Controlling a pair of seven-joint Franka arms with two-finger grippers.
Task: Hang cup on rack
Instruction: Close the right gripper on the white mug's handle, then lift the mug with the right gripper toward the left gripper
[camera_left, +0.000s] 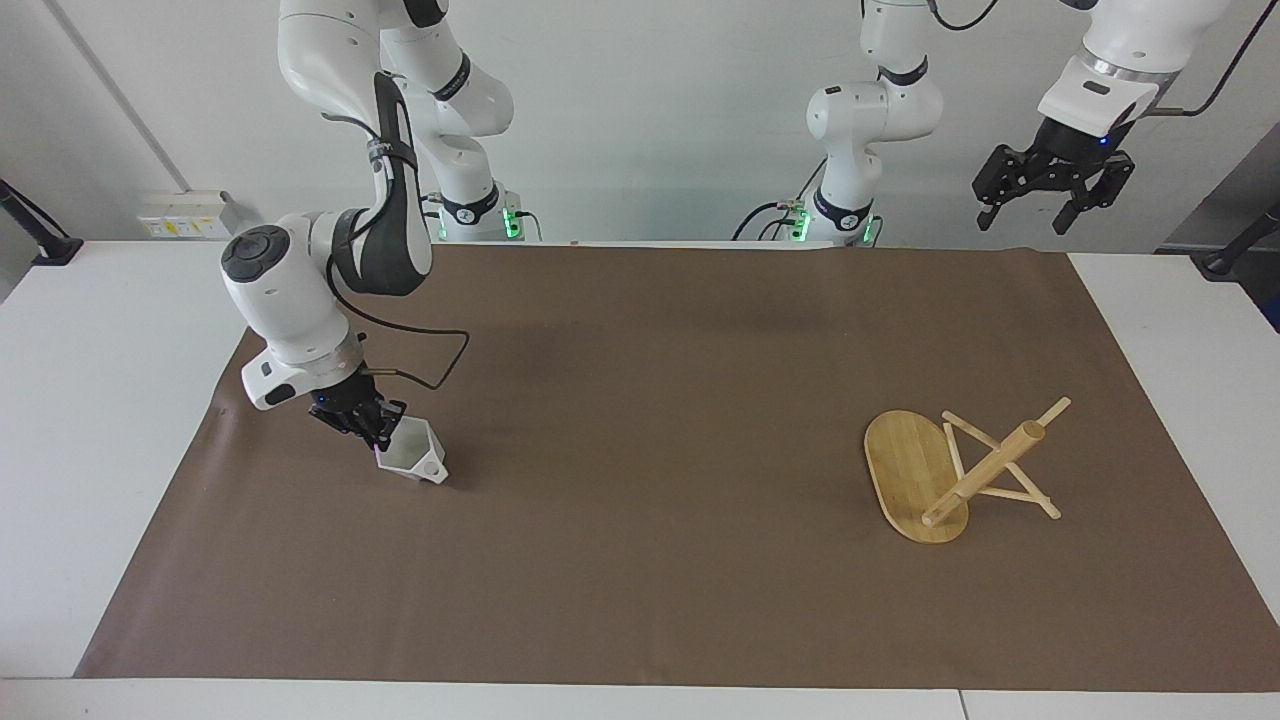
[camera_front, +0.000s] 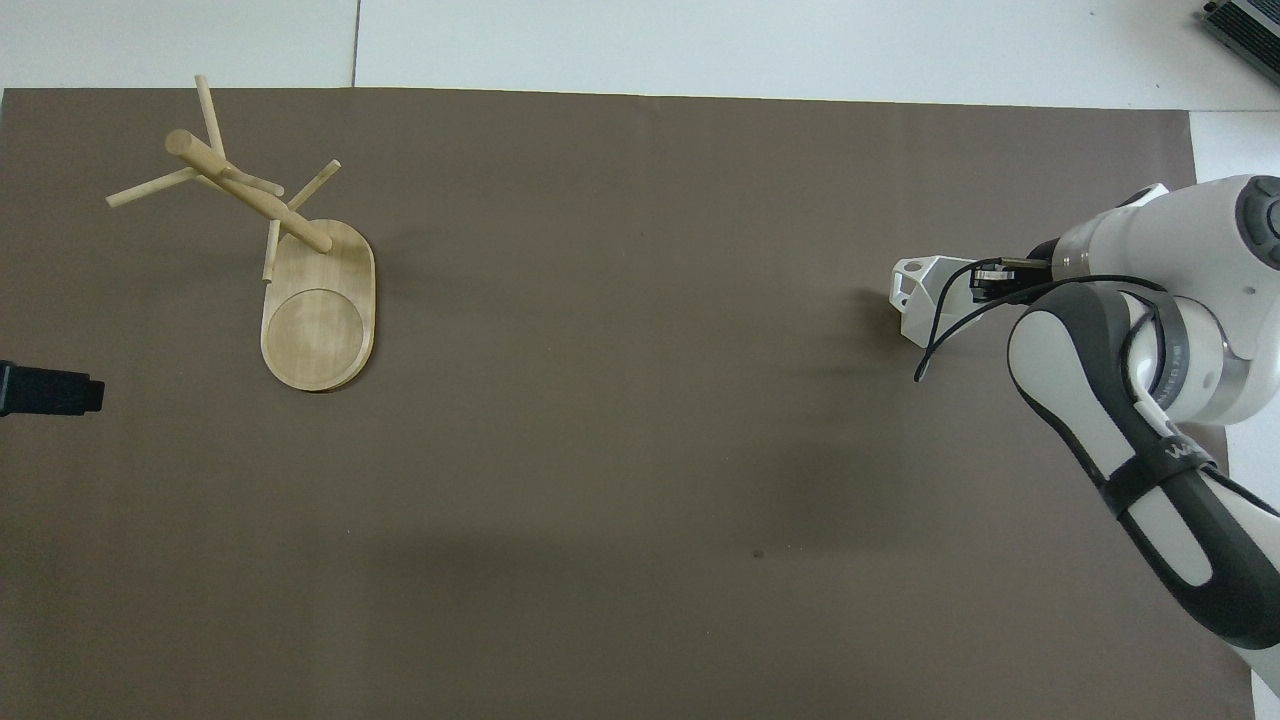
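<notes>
The white faceted cup (camera_left: 418, 457) (camera_front: 918, 296) is on the brown mat (camera_left: 640, 560) toward the right arm's end of the table. It stands nearly upright, its pierced handle pointing toward the rack. My right gripper (camera_left: 378, 432) (camera_front: 985, 285) is shut on the cup's rim. I cannot tell whether the cup's bottom touches the mat. The bamboo rack (camera_left: 985, 468) (camera_front: 250, 195) stands upright on its oval base (camera_left: 905, 470) (camera_front: 318, 325) toward the left arm's end. My left gripper (camera_left: 1035, 205) (camera_front: 45, 390) waits open, high in the air above that end, holding nothing.
The brown mat (camera_front: 640, 450) covers most of the white table (camera_left: 90, 400). Between the cup and the rack lies only bare mat. A black cable (camera_left: 430, 365) loops from the right wrist above the mat.
</notes>
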